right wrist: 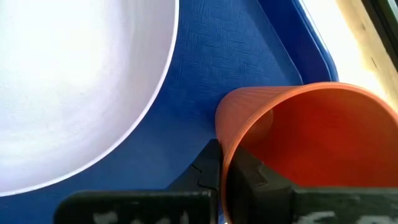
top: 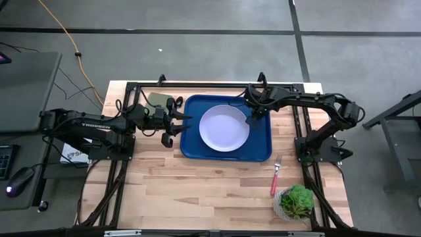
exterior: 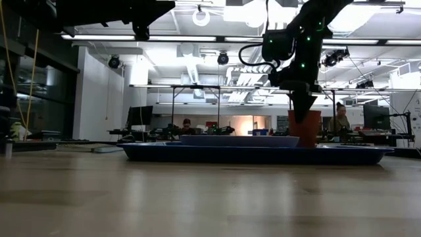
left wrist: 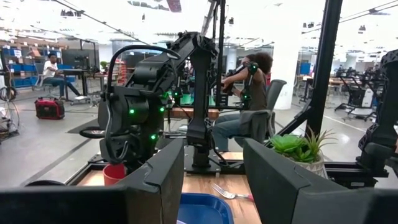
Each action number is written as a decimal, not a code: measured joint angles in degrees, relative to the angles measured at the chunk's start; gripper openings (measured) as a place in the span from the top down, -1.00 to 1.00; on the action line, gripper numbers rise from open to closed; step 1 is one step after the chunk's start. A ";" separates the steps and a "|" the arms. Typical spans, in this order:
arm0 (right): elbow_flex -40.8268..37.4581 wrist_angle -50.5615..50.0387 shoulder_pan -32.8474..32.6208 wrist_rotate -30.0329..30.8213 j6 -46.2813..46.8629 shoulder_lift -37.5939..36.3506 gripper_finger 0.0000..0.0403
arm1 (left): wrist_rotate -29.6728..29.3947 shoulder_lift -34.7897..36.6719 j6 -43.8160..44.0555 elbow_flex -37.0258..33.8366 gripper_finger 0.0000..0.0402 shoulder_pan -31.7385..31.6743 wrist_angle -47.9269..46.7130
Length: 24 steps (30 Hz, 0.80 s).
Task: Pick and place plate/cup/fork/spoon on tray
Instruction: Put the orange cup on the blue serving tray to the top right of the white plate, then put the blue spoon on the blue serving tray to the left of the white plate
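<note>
The blue tray (top: 191,148) lies at the table's far middle, and the pale plate (top: 223,128) rests flat in it. My right gripper (top: 255,117) is over the tray's far right part, shut on the red cup (exterior: 306,128), which is upright to the right of the plate. My left gripper (top: 176,127) is open and empty at the tray's left rim. The pink-handled fork (top: 275,176) lies on the table, nearer than the tray's right corner. The spoon is not in view. My right gripper pinches the cup's wall at the rim (right wrist: 225,163), with one finger (right wrist: 261,186) inside the cup and the other (right wrist: 204,175) outside. The fingers come from above, pointing down. The cup stands upright, mouth up; the tray's rim hides its base in the low view.
A small potted plant (top: 295,201) stands near the table's near right corner. A flat olive-green rectangle (top: 156,99) lies on the table just left of the tray's far left corner. Bare wood spans the table's near half. People sit in the room beyond.
</note>
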<state>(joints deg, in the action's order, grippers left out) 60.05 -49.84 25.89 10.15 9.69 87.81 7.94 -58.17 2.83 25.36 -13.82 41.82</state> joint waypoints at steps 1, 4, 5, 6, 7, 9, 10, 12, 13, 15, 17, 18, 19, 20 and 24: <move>0.00 0.00 0.00 -0.16 0.52 0.00 1.00 | 0.00 0.00 0.02 0.00 0.28 -0.01 0.01; 0.00 0.00 -0.02 -0.32 0.76 -0.04 0.99 | 0.00 0.00 0.04 0.00 0.28 -0.02 0.01; 0.00 0.02 -0.02 -0.34 0.77 -0.03 0.98 | 0.00 0.00 0.02 0.00 0.28 -0.01 0.00; 0.00 0.00 -0.02 -0.38 0.77 -0.04 0.97 | 0.00 0.00 0.02 0.00 0.28 0.00 -0.01; 0.00 -0.01 -0.04 -0.51 0.78 -0.04 0.96 | 0.00 0.00 0.05 0.00 0.28 -0.02 -0.01; 0.00 0.00 -0.04 -0.59 0.77 -0.04 0.95 | 0.00 0.00 0.03 0.00 0.28 -0.01 -0.02; 0.00 0.00 -0.04 -0.63 0.77 -0.02 0.94 | 0.00 0.00 0.02 0.00 0.28 -0.01 0.00; 0.00 0.00 -0.04 -0.63 0.79 -0.04 0.92 | 0.00 0.00 0.00 0.00 0.28 -0.02 -0.02; 0.00 0.00 -0.04 -0.61 0.78 -0.03 0.90 | 0.00 0.00 0.00 0.00 0.28 -0.02 -0.02; 0.00 0.06 -0.04 -0.60 0.78 -0.03 0.85 | 0.00 0.00 0.00 0.00 0.28 -0.02 -0.02; 0.00 0.35 -0.04 -0.51 0.78 -0.03 0.77 | 0.00 0.00 0.00 0.00 0.28 -0.02 -0.02; 0.00 0.42 -0.04 -0.22 0.79 -0.02 0.72 | 0.00 0.00 0.00 0.00 0.28 -0.02 -0.02; 0.00 0.42 -0.04 0.22 0.79 -0.04 0.67 | 0.00 0.00 0.00 0.00 0.28 -0.02 -0.02; 0.00 0.42 -0.04 0.61 0.77 -0.04 0.61 | 0.00 0.00 0.00 0.00 0.28 -0.01 -0.02; 0.52 -0.16 -0.04 3.38 0.33 -0.02 0.38 | 0.00 0.00 0.00 0.00 0.28 -0.02 -0.02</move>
<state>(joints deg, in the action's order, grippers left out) 60.57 -50.01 25.85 13.54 10.02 87.79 7.94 -58.17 2.83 25.36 -13.85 41.80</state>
